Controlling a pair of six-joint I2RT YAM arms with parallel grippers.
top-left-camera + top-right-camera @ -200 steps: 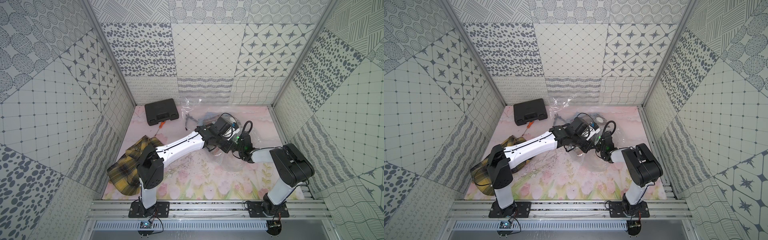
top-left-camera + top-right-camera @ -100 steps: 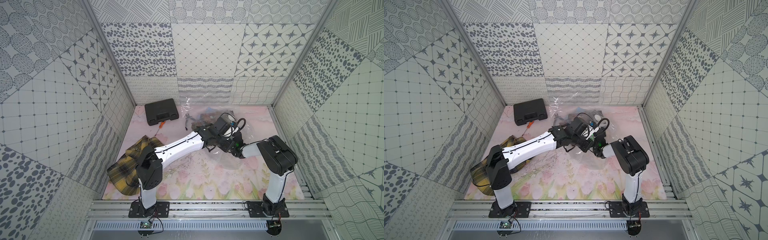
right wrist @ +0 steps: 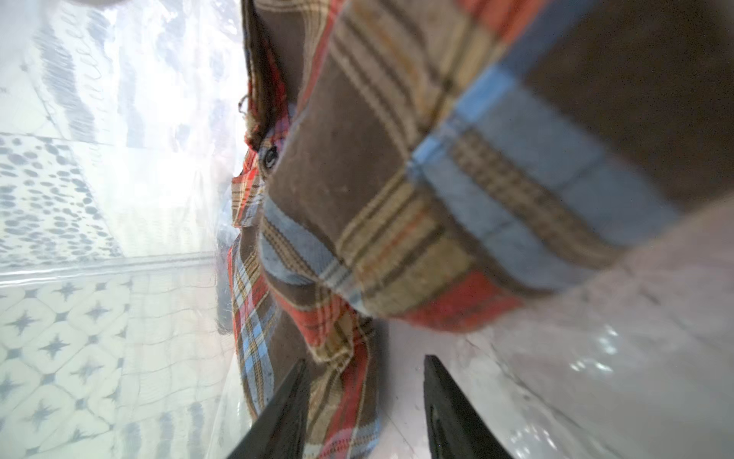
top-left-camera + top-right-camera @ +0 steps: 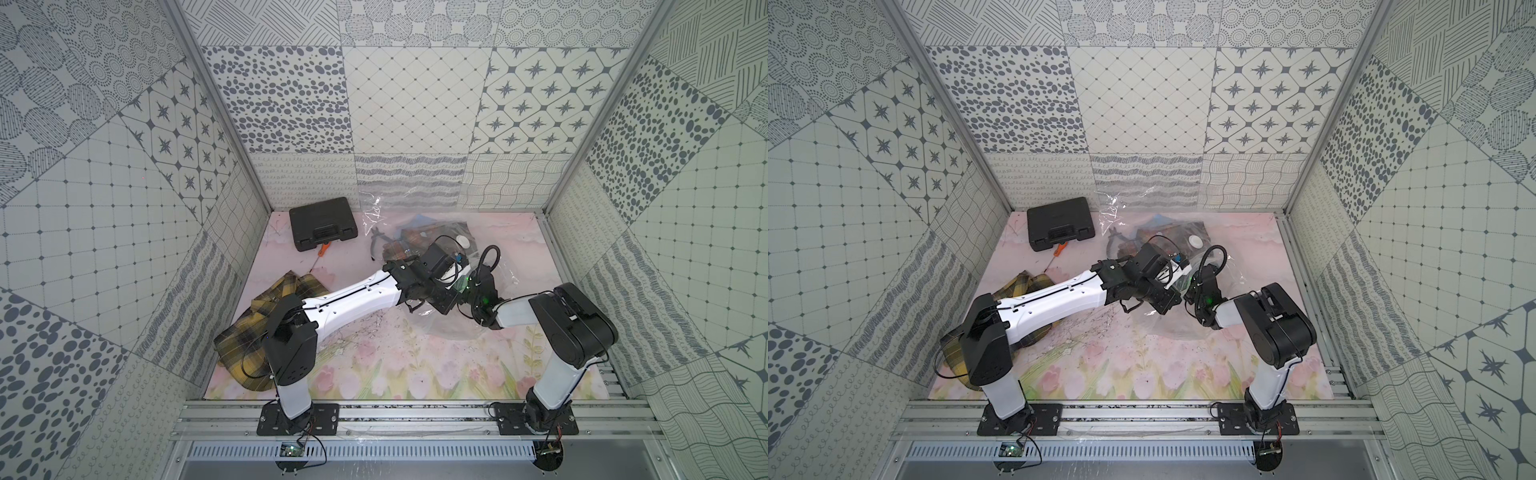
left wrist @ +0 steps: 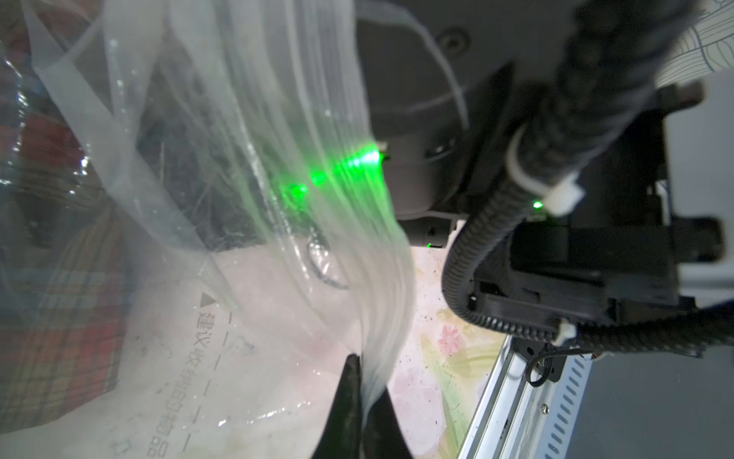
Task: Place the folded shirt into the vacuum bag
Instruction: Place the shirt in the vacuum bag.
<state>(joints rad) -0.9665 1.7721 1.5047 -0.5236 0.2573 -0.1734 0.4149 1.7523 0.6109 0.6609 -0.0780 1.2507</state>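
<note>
1. At the near-left corner of the surface (image 4: 374, 374) a yellow plaid shirt (image 4: 245, 345) lies partly under the left arm (image 4: 353, 299), where it lay a second ago. I judge it is not the one in play.
2. Mid-surface, the right gripper (image 3: 365, 359) has just changed: its jaws were pinched together a second ago and now stand apart. The cloth lies loose just ahead of them, so I judge the shirt has been let go.
3. Just beside it, the left gripper (image 5: 363, 381) stays clamped on the mouth film of the vacuum bag (image 5: 238, 337), holding it lifted.
4. Farther back, the folded shirt (image 3: 397, 179) (brown, red and blue plaid) lies inside the bag near the white valve cap (image 4: 462, 241). Placement looks all but done; the right gripper must back out without dragging cloth.
5. At the far-left corner the black case (image 4: 323, 222) has not moved.
</note>
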